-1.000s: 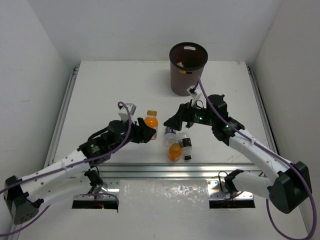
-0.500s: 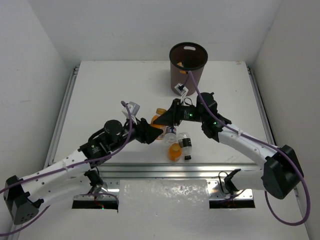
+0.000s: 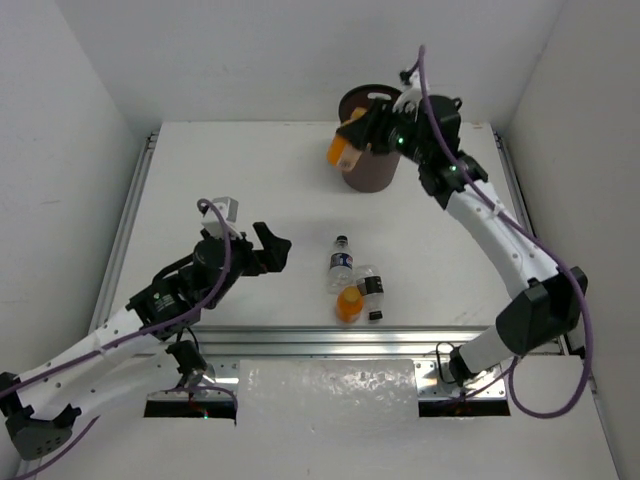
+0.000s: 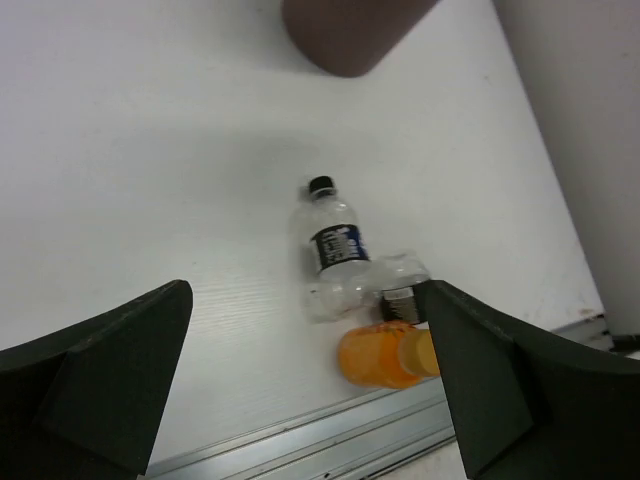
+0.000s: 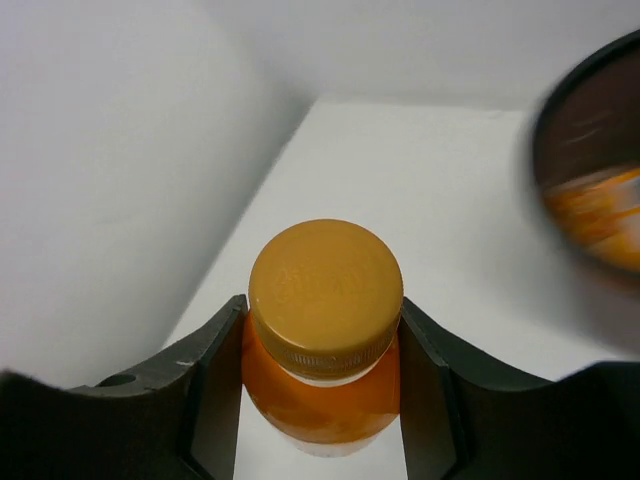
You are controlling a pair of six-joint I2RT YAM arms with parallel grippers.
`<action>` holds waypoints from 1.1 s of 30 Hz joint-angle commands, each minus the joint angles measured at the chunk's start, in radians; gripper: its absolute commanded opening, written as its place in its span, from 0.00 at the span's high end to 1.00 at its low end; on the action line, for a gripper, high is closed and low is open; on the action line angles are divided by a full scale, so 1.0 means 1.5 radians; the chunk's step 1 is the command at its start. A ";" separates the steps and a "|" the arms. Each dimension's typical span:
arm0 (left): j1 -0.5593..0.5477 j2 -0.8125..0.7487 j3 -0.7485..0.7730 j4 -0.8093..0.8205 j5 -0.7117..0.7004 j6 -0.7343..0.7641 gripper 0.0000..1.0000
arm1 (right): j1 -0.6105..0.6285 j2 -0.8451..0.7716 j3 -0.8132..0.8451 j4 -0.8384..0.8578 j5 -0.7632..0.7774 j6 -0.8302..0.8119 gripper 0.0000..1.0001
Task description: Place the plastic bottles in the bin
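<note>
My right gripper (image 3: 350,138) is shut on an orange plastic bottle (image 3: 342,153) with a yellow cap, held in the air just left of the dark brown bin (image 3: 371,176). In the right wrist view the fingers clamp the bottle (image 5: 320,345) below its cap, and the bin (image 5: 590,130) shows blurred at the right with something orange inside. My left gripper (image 3: 272,247) hangs open and empty left of three bottles lying on the table: a clear one (image 3: 341,266) with a dark cap, a second clear one (image 3: 371,289) and an orange one (image 3: 349,303). The left wrist view shows them too: clear (image 4: 333,250), clear (image 4: 403,283), orange (image 4: 388,353).
A metal rail (image 3: 320,340) runs along the table's near edge, just in front of the lying bottles. White walls close in the table on the left, back and right. The right arm (image 3: 490,225) stretches over the right half of the table.
The right gripper took the upright orange bottle from the left gripper and carried it up to the bin's rim. The left gripper opened wide and drew back to the left.
</note>
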 commanded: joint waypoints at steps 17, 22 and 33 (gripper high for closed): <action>-0.003 0.048 0.098 -0.227 -0.099 -0.014 0.00 | -0.107 0.380 0.554 -0.145 0.269 -0.257 0.01; -0.003 0.023 0.071 -0.229 -0.160 -0.004 0.00 | -0.024 0.150 0.368 -0.268 0.283 -0.279 0.01; 0.002 0.003 0.064 -0.224 -0.162 -0.014 0.00 | 0.233 -0.122 -0.115 -0.385 0.275 -0.175 0.04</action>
